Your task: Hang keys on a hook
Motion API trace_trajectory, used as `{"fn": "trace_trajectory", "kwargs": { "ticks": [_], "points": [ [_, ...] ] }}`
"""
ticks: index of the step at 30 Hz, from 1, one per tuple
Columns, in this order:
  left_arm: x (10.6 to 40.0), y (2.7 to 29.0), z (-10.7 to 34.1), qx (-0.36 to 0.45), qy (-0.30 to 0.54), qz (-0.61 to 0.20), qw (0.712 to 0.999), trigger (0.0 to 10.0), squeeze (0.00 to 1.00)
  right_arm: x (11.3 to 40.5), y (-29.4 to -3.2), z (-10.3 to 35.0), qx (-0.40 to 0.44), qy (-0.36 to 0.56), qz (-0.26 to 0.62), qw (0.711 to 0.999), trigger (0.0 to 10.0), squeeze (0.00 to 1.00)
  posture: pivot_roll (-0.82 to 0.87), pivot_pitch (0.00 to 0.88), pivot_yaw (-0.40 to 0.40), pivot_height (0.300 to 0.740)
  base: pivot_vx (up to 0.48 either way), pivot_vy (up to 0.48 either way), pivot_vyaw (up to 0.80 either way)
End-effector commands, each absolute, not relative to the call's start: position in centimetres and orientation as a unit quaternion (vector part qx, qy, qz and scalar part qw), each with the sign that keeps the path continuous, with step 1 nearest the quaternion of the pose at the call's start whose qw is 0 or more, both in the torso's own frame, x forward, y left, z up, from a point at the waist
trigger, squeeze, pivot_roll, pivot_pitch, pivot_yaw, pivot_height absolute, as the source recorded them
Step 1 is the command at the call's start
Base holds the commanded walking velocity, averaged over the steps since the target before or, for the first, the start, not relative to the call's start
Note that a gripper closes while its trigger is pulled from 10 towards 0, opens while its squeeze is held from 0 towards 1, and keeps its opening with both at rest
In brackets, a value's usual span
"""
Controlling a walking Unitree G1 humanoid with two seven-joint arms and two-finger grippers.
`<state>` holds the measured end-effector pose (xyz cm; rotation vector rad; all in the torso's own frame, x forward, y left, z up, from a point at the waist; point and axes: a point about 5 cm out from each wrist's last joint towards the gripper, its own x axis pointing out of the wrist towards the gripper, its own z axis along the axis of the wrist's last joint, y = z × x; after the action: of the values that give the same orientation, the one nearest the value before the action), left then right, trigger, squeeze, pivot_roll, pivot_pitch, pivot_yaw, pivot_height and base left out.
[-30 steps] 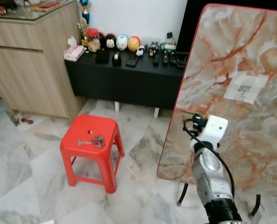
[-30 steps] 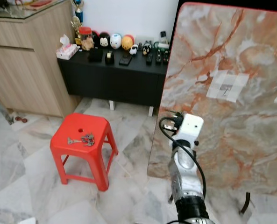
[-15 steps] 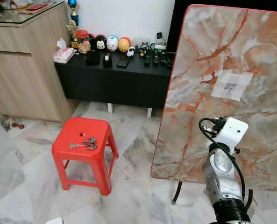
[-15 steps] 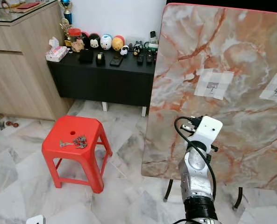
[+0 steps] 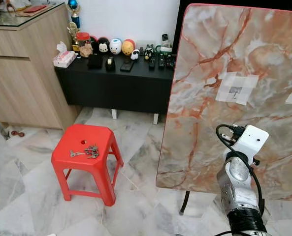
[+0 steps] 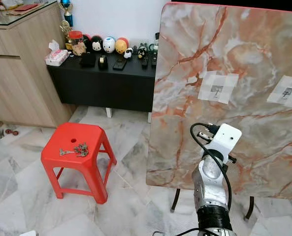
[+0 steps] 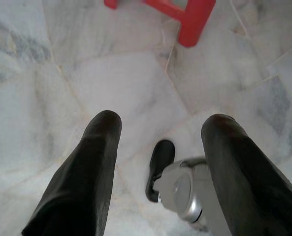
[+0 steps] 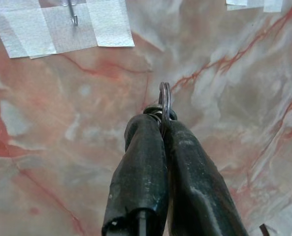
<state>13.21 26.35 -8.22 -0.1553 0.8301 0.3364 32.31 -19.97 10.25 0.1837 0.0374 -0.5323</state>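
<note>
A marble board stands upright just in front of the right claw. The claw is closed on a key ring, below and beside a taped hook. The left claw hangs open over the floor.

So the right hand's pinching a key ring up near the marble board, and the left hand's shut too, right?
Not quite. The right hand does pinch the key ring near the marble board, but the left wrist view shows the left hand open over the floor.
</note>
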Motion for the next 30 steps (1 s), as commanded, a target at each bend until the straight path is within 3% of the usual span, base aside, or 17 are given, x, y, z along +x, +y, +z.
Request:
{"fn": "trace_trajectory", "kwargs": {
  "ticks": [1, 16, 30],
  "points": [
    [13.5, 25.5, -8.5, -0.082, 0.406, 0.158, 0.896, 10.0, 0.0, 32.5, -20.1, 10.4, 0.102, 0.021, -0.267, 0.958, 10.0, 0.0, 0.17, 0.0, -0.059, 0.74, 0.0, 0.0, 0.0],
    [14.3, 24.5, -8.4, -0.083, 0.399, 0.152, 0.901, 10.0, 0.0, 33.0, -19.5, 10.6, 0.103, 0.02, -0.257, 0.961, 10.0, 0.0, 0.17, 0.0, -0.062, 0.74, 0.0, 0.0, 0.0],
    [16.4, 22.5, -8.1, -0.081, 0.383, 0.138, 0.91, 10.0, 0.0, 33.1, -19.2, 10.3, 0.112, 0.026, -0.259, 0.959, 10.0, 0.0, 0.17, 0.0, -0.059, 0.74, 0.266, 0.0, 0.0]
  ]
}}
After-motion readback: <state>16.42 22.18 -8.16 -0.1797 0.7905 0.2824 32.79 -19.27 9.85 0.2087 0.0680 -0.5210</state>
